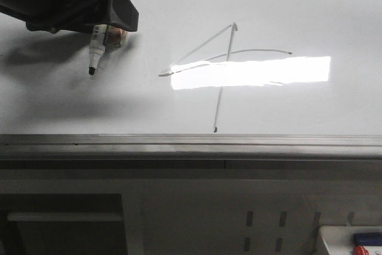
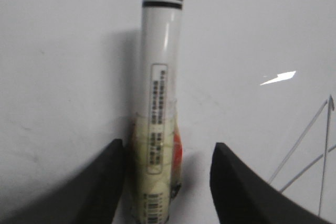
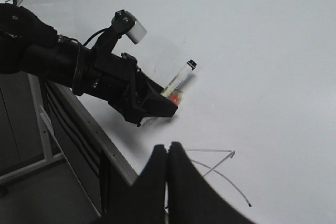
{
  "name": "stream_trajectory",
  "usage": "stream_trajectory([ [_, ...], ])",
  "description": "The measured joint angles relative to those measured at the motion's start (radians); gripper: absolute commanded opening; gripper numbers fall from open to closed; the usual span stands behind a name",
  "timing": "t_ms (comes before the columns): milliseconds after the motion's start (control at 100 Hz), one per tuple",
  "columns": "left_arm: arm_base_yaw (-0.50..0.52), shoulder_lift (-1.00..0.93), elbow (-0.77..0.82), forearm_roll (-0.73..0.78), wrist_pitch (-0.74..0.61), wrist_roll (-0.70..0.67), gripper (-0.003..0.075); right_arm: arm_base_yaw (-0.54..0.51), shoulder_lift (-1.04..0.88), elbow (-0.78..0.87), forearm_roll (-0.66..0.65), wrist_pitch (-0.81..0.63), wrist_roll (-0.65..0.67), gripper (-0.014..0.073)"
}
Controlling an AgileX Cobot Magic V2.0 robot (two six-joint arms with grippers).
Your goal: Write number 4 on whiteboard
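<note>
The number 4 (image 1: 203, 46) stands in thin dark lines on the whiteboard (image 1: 268, 4), partly under a bright glare. A white marker (image 1: 95, 49) with a dark tip points toward the board's near rail. My left gripper (image 1: 113, 28) is at the far left of the board, well left of the 4. In the left wrist view the marker (image 2: 160, 77) lies between the open fingers (image 2: 113, 182), against one finger and clear of the other. My right gripper (image 3: 168, 148) is shut and empty, held well away from the 4 (image 3: 210, 150).
A grey metal rail (image 1: 191, 141) runs along the board's near edge, with the table frame below it. A white box (image 1: 352, 243) holding red and blue items sits at the lower right. The left arm (image 3: 63, 66) reaches in over the board's edge.
</note>
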State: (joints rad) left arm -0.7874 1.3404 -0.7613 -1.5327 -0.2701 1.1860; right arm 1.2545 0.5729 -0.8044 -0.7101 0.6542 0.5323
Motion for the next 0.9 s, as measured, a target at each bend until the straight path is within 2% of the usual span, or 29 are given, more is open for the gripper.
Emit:
stream_trajectory([
  [160, -0.004, -0.007, -0.002, 0.004, 0.0, 0.0, 0.0544, 0.0, 0.0, 0.0, 0.0, 0.0, 0.0, -0.006],
  [320, 0.003, -0.069, 0.007, -0.013, -0.06, 0.0, 0.0548, 0.0, 0.0, 0.0, 0.0, 0.006, 0.001, -0.006],
  [440, 0.011, -0.191, 0.027, -0.031, -0.086, 0.011, 0.0526, 0.0, 0.0, 0.009, -0.007, 0.049, 0.001, -0.006],
  [580, 0.011, -0.394, 0.092, -0.031, -0.095, 0.071, 0.0386, 0.0, -0.026, 0.071, -0.069, 0.063, 0.058, -0.006],
  [660, 0.011, -0.513, 0.16, -0.043, -0.102, 0.095, 0.0246, 0.0, -0.07, 0.135, -0.159, 0.064, 0.153, -0.006],
  [670, 0.011, -0.525, 0.175, -0.045, -0.104, 0.094, 0.0246, 0.0, -0.08, 0.142, -0.168, 0.066, 0.173, -0.006],
  [800, 0.011, -0.741, 0.317, -0.057, -0.099, 0.106, 0.0003, 0.0, -0.197, 0.285, -0.334, 0.08, 0.341, -0.006],
  [820, 0.011, -0.773, 0.34, -0.059, -0.097, 0.107, -0.0019, 0.0, -0.219, 0.301, -0.355, 0.086, 0.358, -0.006],
  [900, 0.011, -0.878, 0.418, -0.061, -0.084, 0.107, -0.002, 0.0, -0.3, 0.391, -0.412, 0.102, 0.389, -0.006],
])
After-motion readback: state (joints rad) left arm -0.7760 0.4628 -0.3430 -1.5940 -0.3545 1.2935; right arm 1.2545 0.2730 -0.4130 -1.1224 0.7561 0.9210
